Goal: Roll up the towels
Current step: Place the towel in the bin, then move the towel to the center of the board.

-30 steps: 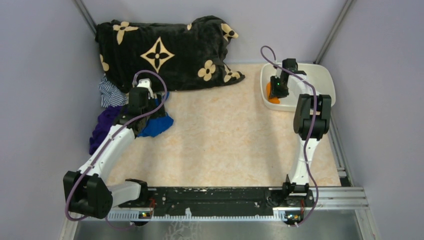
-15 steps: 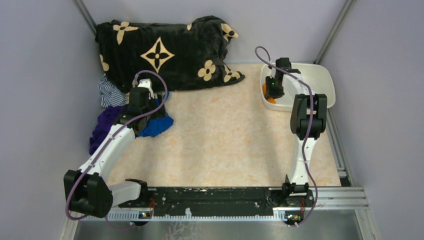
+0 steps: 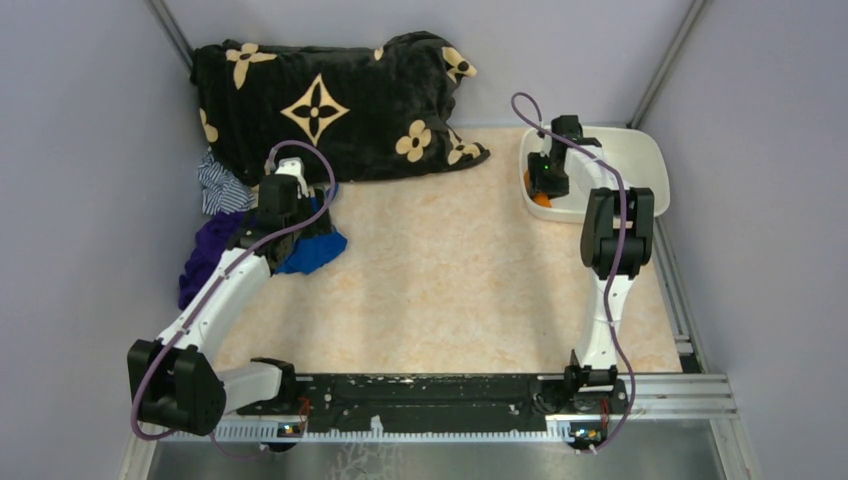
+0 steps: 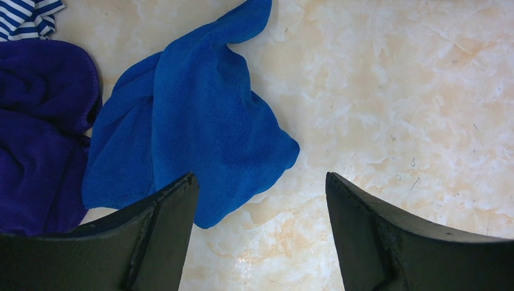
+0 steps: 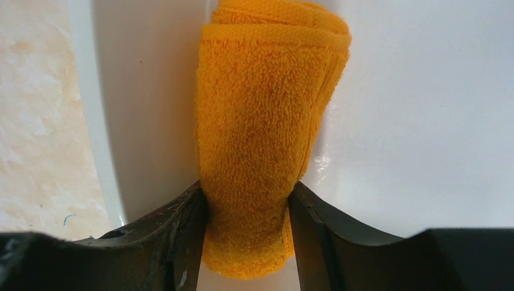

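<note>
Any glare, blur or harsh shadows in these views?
Top external: even, soft light, faint shadows, all sharp. Left wrist: blue towel crisp, the dark fingers lose detail. Right wrist: orange towel pile sharp; small glare spot on the white tray beside it.

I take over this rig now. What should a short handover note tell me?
Left gripper: open, empty, above the blue towel.
Right gripper: letting go of the orange towel.
Orange towel: rolled, in the white bin.
Blue towel: crumpled on the table, beside a purple cloth.
Done: orange towel rolled.
To do: finish releasing it, then roll the blue towel.
</note>
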`<control>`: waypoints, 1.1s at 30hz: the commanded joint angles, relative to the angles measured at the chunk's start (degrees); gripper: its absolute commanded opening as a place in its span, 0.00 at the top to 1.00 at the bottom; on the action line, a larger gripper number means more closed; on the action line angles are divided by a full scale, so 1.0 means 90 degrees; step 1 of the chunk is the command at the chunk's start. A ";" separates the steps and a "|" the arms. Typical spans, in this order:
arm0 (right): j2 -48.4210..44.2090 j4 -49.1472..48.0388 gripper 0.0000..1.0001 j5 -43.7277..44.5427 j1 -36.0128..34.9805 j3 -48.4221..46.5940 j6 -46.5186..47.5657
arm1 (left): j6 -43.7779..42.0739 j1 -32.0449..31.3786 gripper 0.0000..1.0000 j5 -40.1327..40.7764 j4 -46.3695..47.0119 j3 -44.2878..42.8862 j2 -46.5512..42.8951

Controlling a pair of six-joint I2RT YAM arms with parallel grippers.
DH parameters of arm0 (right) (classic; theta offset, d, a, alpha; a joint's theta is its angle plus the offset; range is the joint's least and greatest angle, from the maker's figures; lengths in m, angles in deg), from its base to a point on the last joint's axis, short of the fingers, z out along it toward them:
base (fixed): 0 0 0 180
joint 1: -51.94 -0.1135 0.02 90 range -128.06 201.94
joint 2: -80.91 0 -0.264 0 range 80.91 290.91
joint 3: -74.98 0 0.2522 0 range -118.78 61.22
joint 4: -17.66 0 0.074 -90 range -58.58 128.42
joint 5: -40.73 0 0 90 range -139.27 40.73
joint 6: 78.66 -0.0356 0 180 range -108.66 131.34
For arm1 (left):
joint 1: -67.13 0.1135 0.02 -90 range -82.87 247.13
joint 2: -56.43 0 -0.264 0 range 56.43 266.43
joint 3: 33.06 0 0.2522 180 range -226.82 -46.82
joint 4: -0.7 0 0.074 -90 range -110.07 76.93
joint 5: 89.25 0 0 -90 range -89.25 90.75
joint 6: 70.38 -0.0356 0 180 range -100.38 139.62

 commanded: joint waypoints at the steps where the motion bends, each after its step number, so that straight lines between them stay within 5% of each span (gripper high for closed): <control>1: -0.0278 0.0121 0.48 0.0016 -0.0078 -0.0226 -0.0085 | -0.0047 -0.0014 0.18 -0.0051 0.0026 -0.0042 -0.0021; 18: -0.1728 -0.0015 0.33 0.0571 -0.0078 0.0075 -0.0095 | 0.0018 0.0019 0.18 -0.0160 0.0021 -0.0042 -0.0028; 33: -0.4749 -0.3324 0.28 -0.0596 -0.1757 0.4022 -0.1189 | 0.0266 0.0558 0.18 0.0610 -0.0564 -0.0711 0.1312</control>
